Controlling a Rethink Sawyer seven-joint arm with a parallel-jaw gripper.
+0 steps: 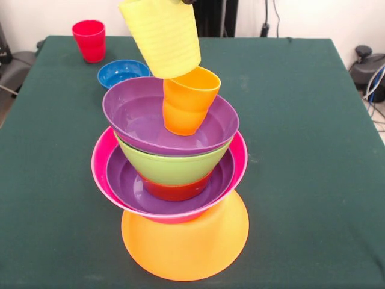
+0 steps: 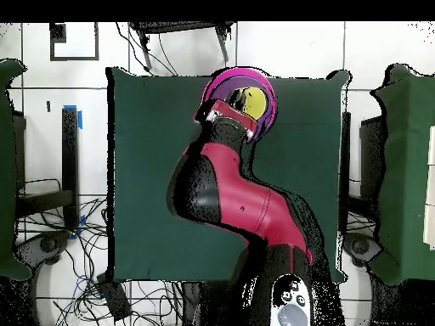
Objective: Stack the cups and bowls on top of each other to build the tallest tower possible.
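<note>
The tower stands near the table's front: an upturned large orange bowl [image 1: 186, 247], then a hot pink bowl [image 1: 239, 161], a purple bowl [image 1: 125, 180], a small red-orange bowl [image 1: 174, 191], a lime green bowl [image 1: 174, 166] and a second purple bowl [image 1: 133, 113]. An orange cup [image 1: 187, 99] stands tilted in the top bowl. The pale yellow cup [image 1: 161, 36] hangs just above it, held from the top edge, where only a dark tip of my gripper [image 1: 187, 2] shows. In the overhead view my gripper [image 2: 233, 109] is over the tower beside the yellow cup [image 2: 248, 100].
A red cup [image 1: 89, 40] stands at the table's far left corner. A small blue bowl [image 1: 122, 72] sits upright just behind the tower's left side. The green table [image 1: 301, 150] reaches to the right of the tower.
</note>
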